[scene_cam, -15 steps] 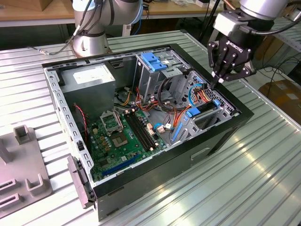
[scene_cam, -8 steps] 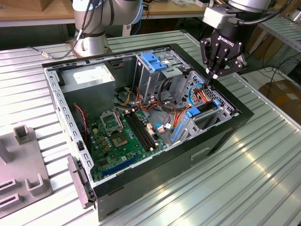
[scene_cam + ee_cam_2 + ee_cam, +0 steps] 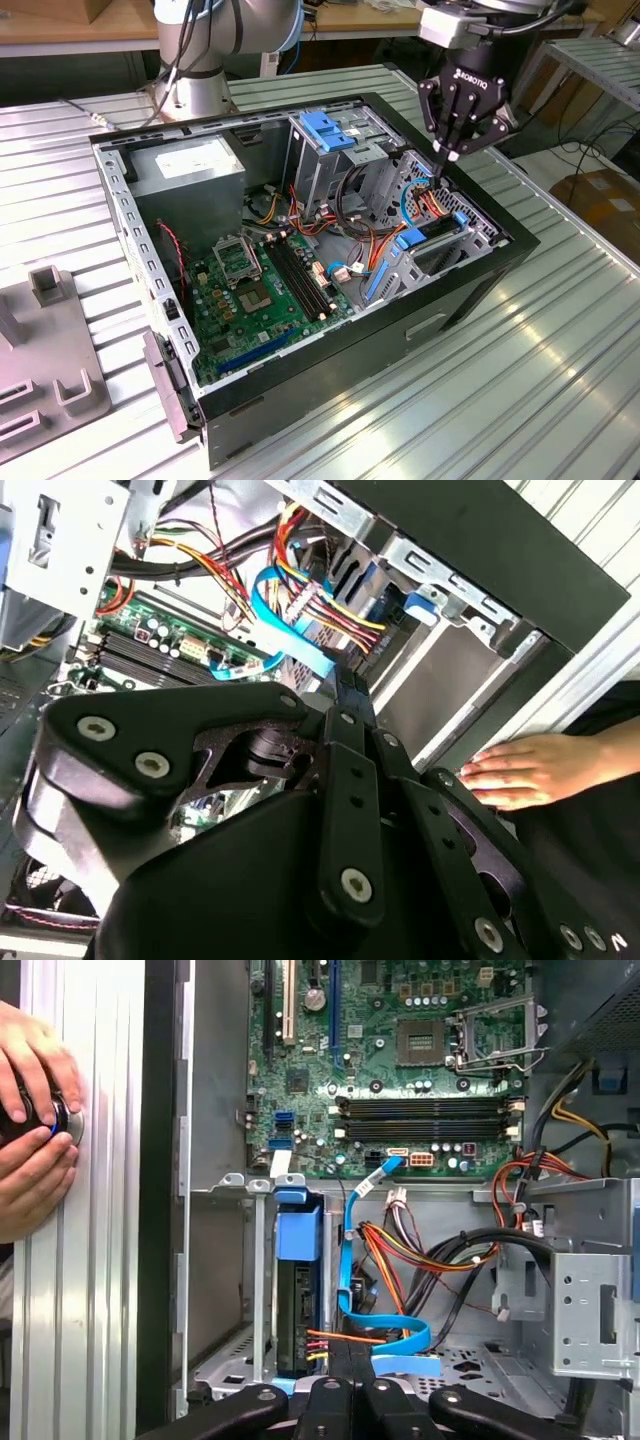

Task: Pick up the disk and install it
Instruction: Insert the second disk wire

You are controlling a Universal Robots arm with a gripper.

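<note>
The disk (image 3: 298,1305) stands on edge in the metal bay at the case's front corner, its blue carrier frame (image 3: 298,1228) on its upper end. In the exterior view the disk (image 3: 432,233) lies low in the bay at the exterior view's right. Red and yellow wires reach its connector end, and a blue ribbon cable (image 3: 392,1338) loops beside it. My gripper (image 3: 447,153) hangs just above this bay and the cable bundle. Its fingers (image 3: 330,1372) are shut together, with nothing visible between them. In the second wrist view my gripper (image 3: 345,685) points at the coloured cables.
The open black case (image 3: 470,290) sits on a ribbed metal table. Inside are the green motherboard (image 3: 260,290), a grey power-supply box (image 3: 190,170) and a drive cage with a blue bracket (image 3: 330,130). A person's hand (image 3: 30,1120) rests on the table beside the case. A grey fixture (image 3: 50,340) stands at the exterior view's left.
</note>
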